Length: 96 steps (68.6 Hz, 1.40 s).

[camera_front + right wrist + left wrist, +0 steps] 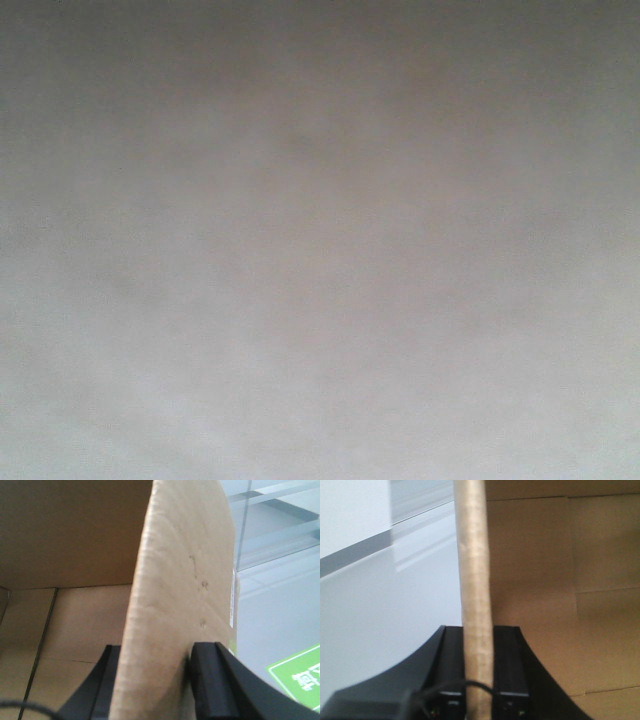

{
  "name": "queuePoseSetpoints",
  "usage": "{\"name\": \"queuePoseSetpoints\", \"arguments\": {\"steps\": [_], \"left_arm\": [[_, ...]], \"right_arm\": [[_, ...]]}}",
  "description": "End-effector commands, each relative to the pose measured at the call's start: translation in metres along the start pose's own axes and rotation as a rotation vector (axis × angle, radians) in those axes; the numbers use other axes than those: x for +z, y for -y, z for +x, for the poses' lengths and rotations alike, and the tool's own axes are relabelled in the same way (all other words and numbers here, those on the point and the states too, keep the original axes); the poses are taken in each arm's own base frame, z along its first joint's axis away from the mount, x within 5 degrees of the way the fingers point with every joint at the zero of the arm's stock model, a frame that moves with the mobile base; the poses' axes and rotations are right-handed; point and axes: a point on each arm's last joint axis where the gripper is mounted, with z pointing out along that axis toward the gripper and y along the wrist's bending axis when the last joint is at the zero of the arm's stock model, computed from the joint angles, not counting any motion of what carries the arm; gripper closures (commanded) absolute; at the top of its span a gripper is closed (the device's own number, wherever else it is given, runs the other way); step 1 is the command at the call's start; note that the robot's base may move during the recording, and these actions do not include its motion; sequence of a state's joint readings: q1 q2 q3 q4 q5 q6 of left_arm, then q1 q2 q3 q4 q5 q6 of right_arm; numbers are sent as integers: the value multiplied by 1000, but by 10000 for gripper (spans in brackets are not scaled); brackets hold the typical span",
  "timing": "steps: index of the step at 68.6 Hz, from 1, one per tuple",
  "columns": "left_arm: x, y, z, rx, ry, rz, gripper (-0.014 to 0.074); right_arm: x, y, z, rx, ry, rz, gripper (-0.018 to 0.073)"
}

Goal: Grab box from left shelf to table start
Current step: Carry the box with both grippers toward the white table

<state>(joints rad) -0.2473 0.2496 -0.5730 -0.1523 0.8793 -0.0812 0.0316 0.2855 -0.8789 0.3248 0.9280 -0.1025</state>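
Brown corrugated cardboard of the box (pixel 555 580) across both wrist views, held up by two opposite walls. One upright wall seen edge-on and pinched tight between the black left jaws, with the pale glossy table (pixel 375 625) just beside it on the outer side and the open inside of the box on the other; contact between box and table not visible. Right jaws likewise clamped on a second upright wall, box floor to one side and a green label (pixel 296 676) on pale ground to the other — front view only blurred grey, nothing legible.
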Motion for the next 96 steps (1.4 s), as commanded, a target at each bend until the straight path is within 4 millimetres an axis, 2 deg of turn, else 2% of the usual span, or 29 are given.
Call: {"name": "queuePoseSetpoints", "arguments": {"steps": [1,96], "left_arm": [[-4,2,-13,25,88,8,688],[-4,2,-13,25,86,8,688]], "right_arm": [[-5,-4,-23,42,184,-23,496],[-5,-4,-23,42,184,-23,496]]}}
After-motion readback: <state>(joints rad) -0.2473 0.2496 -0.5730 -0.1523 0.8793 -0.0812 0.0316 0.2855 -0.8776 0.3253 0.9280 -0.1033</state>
